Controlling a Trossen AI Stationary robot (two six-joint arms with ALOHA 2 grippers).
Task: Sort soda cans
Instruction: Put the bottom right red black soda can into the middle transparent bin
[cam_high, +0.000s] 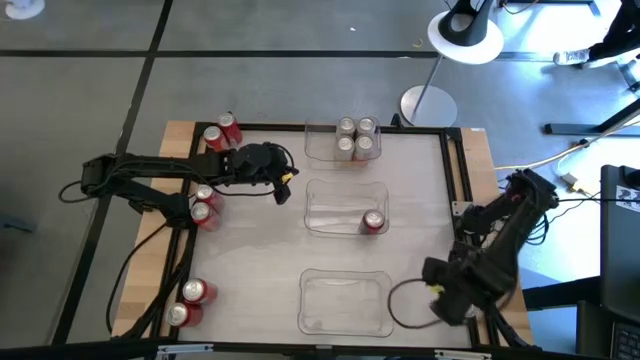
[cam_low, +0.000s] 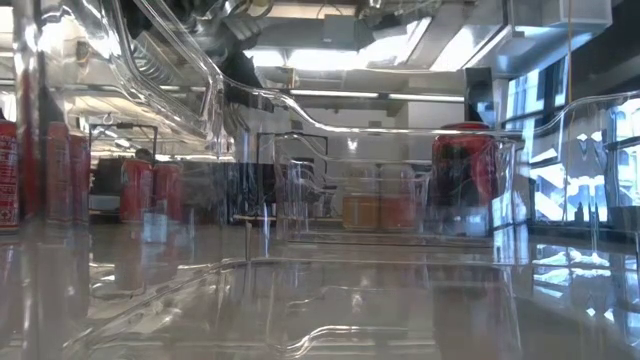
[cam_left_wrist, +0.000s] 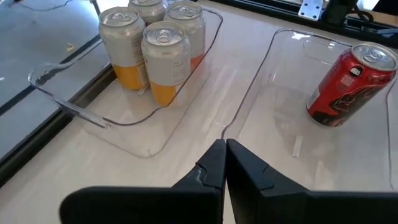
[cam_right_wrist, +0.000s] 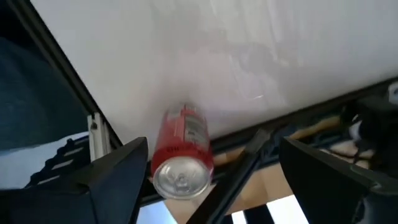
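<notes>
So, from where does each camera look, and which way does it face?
High: above the table, straight down; both arms, the shut left end effector, three trays.
Low: table height, level through the clear trays; no arm.
Left wrist: past its shut fingers at four silver cans.
Right wrist: between open fingers at a standing red can.
Shared: high and left wrist show the middle tray's red can.

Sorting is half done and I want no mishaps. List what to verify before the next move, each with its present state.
1. Left gripper open for a pick: not ok, shut and empty.
2. Right gripper open: ok.
3. Can ahead of it upright: ok.
4. Silver cans standing in the far tray: ok.
5. Middle tray has room beside its red can: ok.
6. Near tray free: ok.
</notes>
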